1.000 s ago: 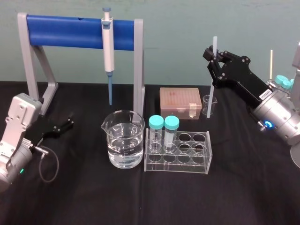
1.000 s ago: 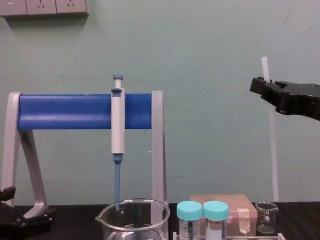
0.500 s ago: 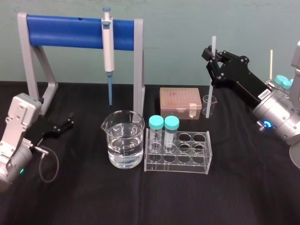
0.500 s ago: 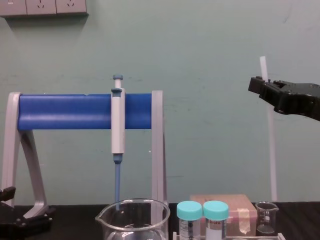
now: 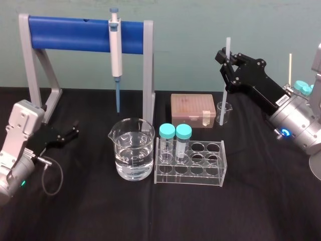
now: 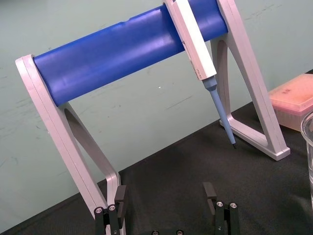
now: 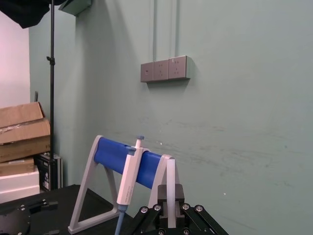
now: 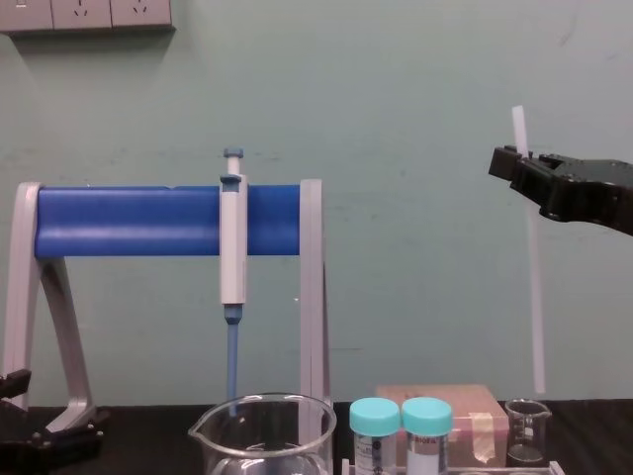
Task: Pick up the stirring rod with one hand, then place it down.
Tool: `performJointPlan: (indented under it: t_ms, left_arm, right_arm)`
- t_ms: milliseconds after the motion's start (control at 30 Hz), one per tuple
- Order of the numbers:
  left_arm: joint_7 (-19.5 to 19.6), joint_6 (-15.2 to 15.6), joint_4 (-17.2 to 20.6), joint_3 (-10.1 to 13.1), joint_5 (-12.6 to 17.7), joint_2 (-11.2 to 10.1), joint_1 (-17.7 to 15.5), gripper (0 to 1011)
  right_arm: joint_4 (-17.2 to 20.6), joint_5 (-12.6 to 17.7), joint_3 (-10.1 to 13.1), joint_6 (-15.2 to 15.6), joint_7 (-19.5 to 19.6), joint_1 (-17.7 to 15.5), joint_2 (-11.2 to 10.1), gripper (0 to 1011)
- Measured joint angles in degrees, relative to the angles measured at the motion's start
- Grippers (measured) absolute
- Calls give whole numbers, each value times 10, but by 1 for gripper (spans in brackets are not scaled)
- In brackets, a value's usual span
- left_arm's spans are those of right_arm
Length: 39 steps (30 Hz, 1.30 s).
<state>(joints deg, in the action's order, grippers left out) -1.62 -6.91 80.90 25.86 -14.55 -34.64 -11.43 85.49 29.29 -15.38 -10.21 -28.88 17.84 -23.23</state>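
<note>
Looking at the rod [image 5: 223,100]: it's off the table, near upright with a slight tilt, pinched close to its top end by your right gripper [image 5: 228,59]. A short stub sticks out above the jaws and the long part hangs below. The jaws are clamped on it from both sides.

In the chest view the rod [image 8: 534,297] ends just above the rim of the small beaker [image 8: 526,430], not touching it. From the head view that lower end overlaps the small beaker [image 5: 224,111], so depth there is hard to call.

Your right arm comes in from the right side, with the forearm angled up and back toward the wall. The right gripper [image 8: 512,163] is high, above the level of the stand's bar in the chest view.

Your left gripper [image 5: 70,131] is parked low on the left, just over the black table [image 5: 261,211], near the stand's left leg. Its fingers [image 6: 209,191] are spread apart with nothing between them.

Rest of the bench:
- The tip box [image 5: 193,108] sits just left of the small beaker.
- The tube rack [image 5: 189,163] is in front of it, with two capped tubes [image 5: 175,138] at its left end.
- The large beaker [image 5: 133,155] of clear liquid is left of the rack.
- The pipette [image 5: 116,50] hangs on the stand [image 5: 80,34] at the back left, well apart from the rod.
</note>
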Motion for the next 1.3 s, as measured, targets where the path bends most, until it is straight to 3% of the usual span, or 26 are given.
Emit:
performJointPlan:
  t_ms: [1300]
  left_arm:
    - [0, 0, 0, 0, 0, 0, 0, 1000]
  right_arm:
    - [8, 1, 1, -3, 0, -3, 0, 80]
